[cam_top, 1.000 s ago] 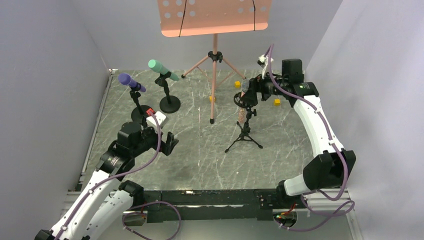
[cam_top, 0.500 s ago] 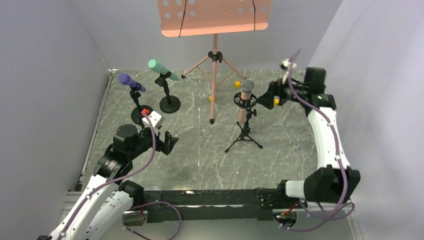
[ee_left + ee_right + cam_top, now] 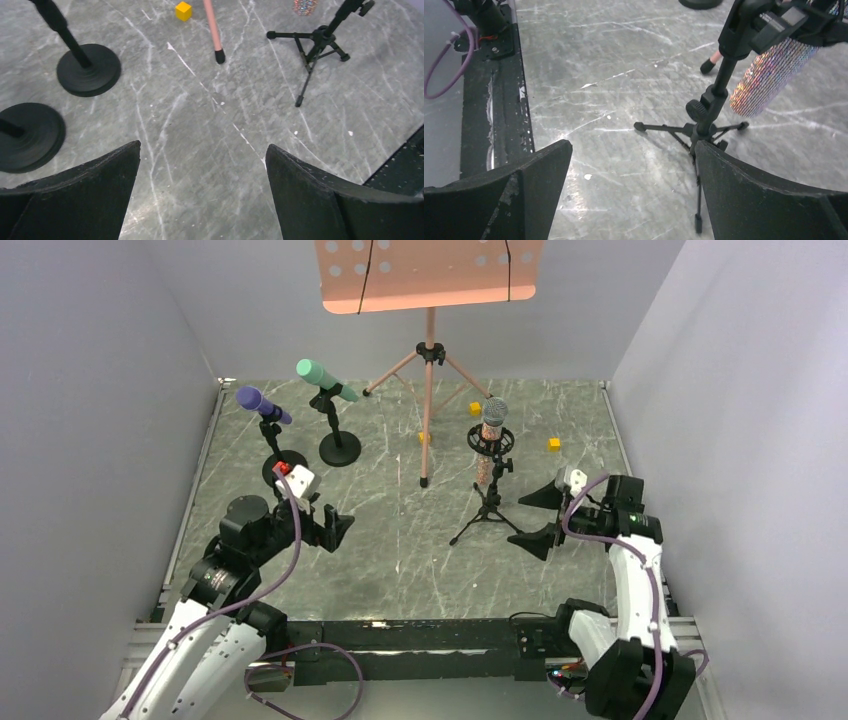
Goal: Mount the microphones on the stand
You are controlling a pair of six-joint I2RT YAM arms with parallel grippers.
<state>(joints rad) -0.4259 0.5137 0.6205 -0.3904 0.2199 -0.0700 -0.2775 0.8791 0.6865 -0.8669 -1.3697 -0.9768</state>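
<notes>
the glittery microphone [image 3: 493,412] stands near upright, mesh head up, seated in the ring holder of the tripod stand [image 3: 489,512]; it lies ahead of the right tool [image 3: 517,518] and a little to its left, near but apart, so the right arm is clearly the nearer one. the right tool is spread wide and pinches nothing; in its wrist view the tripod's legs show between its fingers, on the counter [image 3: 400,540] beyond them. the left tool [image 3: 338,525] is likewise spread and bare, well above the counter, with the 2 round-base stands [image 3: 340,448] ahead and to its left. the purple microphone [image 3: 260,403] and the mint-green microphone [image 3: 322,377] each sit in a clip on those stands, tilted, heads raised toward the left. all 3 holders are filled and no microphone lies loose on the counter; by my reckoning the task is as good as done, and any coming move only needs the tools kept clear of the tripod legs
</notes>
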